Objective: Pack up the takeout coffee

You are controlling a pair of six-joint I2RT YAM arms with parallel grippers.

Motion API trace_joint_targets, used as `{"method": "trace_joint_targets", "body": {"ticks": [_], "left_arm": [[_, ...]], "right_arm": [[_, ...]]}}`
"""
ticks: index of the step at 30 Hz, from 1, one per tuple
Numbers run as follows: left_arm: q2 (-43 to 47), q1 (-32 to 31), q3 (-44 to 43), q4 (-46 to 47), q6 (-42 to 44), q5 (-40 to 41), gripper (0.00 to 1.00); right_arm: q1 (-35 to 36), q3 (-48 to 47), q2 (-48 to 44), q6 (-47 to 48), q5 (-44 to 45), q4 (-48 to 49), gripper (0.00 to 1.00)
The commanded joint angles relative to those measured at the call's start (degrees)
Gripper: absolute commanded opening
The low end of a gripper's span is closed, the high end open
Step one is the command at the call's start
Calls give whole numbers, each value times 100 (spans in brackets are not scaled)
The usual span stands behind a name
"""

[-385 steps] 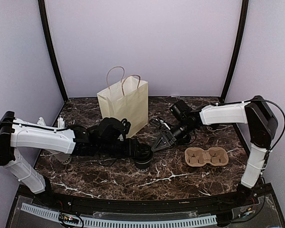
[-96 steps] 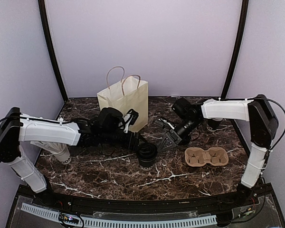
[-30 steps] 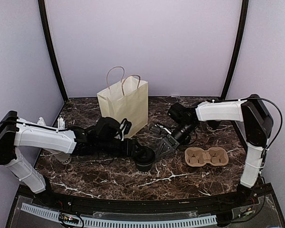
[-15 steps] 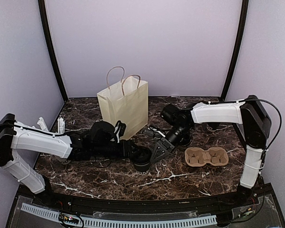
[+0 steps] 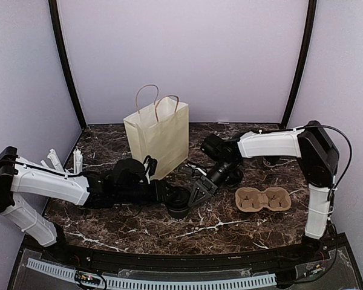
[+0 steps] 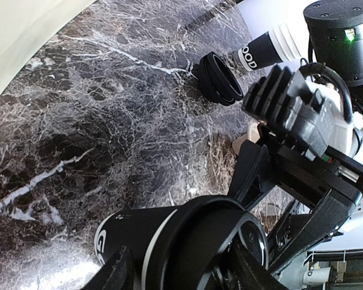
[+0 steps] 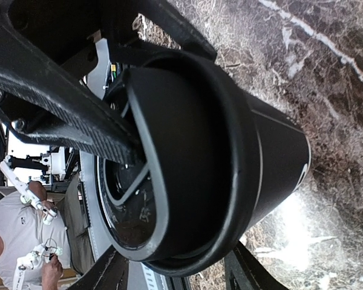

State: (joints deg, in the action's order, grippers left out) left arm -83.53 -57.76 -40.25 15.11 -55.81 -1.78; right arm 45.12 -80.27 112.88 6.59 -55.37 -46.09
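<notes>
- Left claw (image 5: pixel 169 198) is grasping the black-sleeved cup (image 5: pixel 179 205), one finger lying across the black lid (image 7: pixel 169 181).
- Right claw (image 5: pixel 195 192) is straddling that lid from the opposite side. I cannot tell whether it is gripping.
- Pulp tray (image 5: pixel 263 199) is sitting empty, well apart, beyond the right claw's outer side.
- Second cup (image 6: pixel 263 49) is showing behind the right claw.
- Cream bag (image 5: pixel 158 136) is standing just behind the left claw.
- Worktop (image 5: pixel 230 226) is showing dark brown marble with white veins under both claws.
- Lilac walls (image 5: pixel 181 54) and black corner posts (image 5: pixel 65 66) are closing in the cell.
</notes>
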Motion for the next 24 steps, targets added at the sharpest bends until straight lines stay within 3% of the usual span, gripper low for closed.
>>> {"method": "trace_joint_targets", "body": {"ticks": [1, 5, 15, 19, 24], "left_arm": [[81, -163, 214, -606, -130, 308, 55], [-2, -183, 302, -587, -218, 297, 55], [52, -259, 845, -395, -641, 451, 50], [66, -254, 932, -344, -602, 493, 50], [269, -254, 655, -127, 218, 565, 52]], "right_arm": [[40, -200, 65, -139, 271, 240, 55], [40, -208, 192, -338, 662, 315, 55], [41, -67, 829, -581, 2586, 266, 54], [41, -189, 738, -284, 1876, 184, 54], [40, -556, 101, 534, 899, -262, 53]]}}
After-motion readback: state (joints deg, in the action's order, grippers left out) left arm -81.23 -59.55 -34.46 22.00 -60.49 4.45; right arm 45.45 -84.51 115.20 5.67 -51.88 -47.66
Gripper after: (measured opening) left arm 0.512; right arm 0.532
